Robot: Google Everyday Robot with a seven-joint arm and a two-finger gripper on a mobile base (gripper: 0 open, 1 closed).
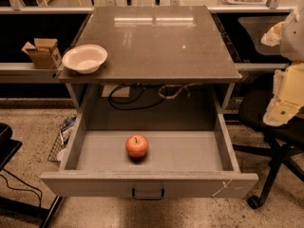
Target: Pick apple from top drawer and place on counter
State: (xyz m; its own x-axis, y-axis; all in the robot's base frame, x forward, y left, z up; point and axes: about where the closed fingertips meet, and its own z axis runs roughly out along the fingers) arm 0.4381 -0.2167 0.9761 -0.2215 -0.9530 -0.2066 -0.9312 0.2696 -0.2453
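Gripper (285,96) is seen raised at the right edge; whether it is wide or narrow cannot be told.
Left of it lies the broad glossy grey-brown counter (156,46). Below-left, the wide shallow grey top drawer (190,183) is pulled open, with the small round red-orange apple (137,146) mid-floor, well apart. The drawer walls could be clipped, or the apple rolled by an off-centre descent. A black office chair (259,115) beneath and a white bowl (84,58) far left are to be avoided.

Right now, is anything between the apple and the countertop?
Nothing visible. The round red apple lies in the open grey drawer; the glossy counter bears a white bowl at left; the gripper is far right.
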